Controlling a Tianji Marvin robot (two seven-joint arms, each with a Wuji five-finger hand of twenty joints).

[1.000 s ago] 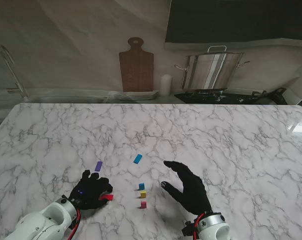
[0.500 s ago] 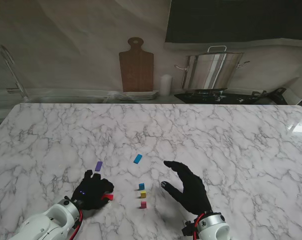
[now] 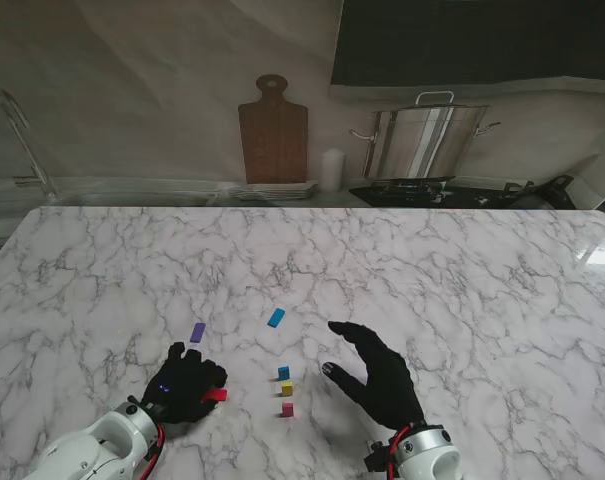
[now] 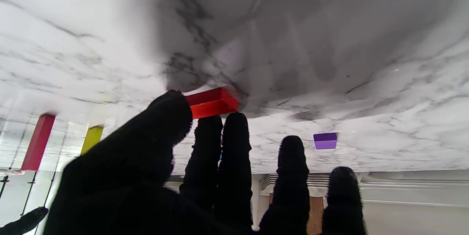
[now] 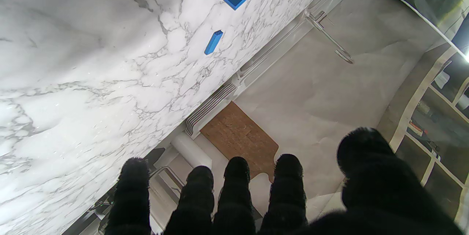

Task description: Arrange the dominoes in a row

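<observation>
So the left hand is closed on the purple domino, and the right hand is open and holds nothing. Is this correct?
Not quite. The left hand is closed on the red domino, as the left wrist view shows; the purple domino lies loose on the table, farther from me. The right hand is indeed open and holds nothing.

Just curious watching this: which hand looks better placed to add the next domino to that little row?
Probably the left hand: it already pinches the red domino beside the row. The right hand is open and holds nothing.
</observation>
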